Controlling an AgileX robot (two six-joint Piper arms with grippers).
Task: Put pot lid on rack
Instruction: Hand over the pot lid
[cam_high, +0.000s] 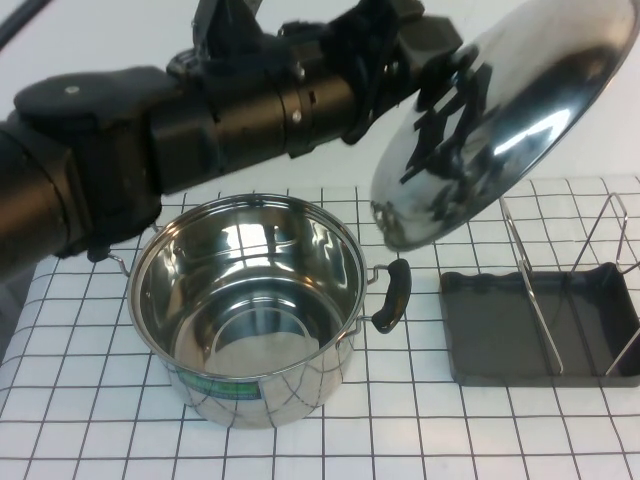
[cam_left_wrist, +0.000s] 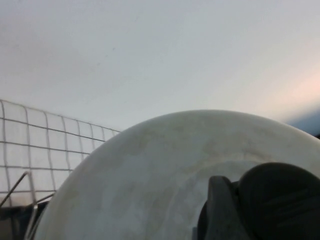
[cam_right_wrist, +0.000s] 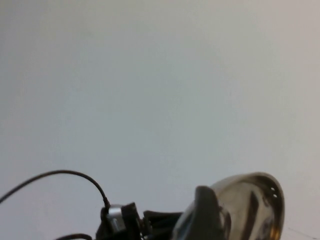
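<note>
The pot lid (cam_high: 530, 110) is shiny, domed steel, and it hangs tilted in the air above the gap between the pot and the rack. My left gripper (cam_high: 440, 75) reaches across from the left and is shut on the lid's black knob (cam_left_wrist: 280, 200). The lid's dome (cam_left_wrist: 150, 175) fills the lower part of the left wrist view, with one finger (cam_left_wrist: 220, 210) beside the knob. The rack's wire prongs (cam_high: 545, 290) stand in a dark grey tray (cam_high: 490, 340) at the right, below the lid. The right wrist view shows the lid (cam_right_wrist: 250, 205) from afar. A finger of my right gripper shows at the bottom of that view.
An open steel pot (cam_high: 250, 300) with black side handles (cam_high: 392, 295) stands on the checked cloth left of the tray. The left arm (cam_high: 200, 130) spans the upper left above the pot. A white wall lies behind.
</note>
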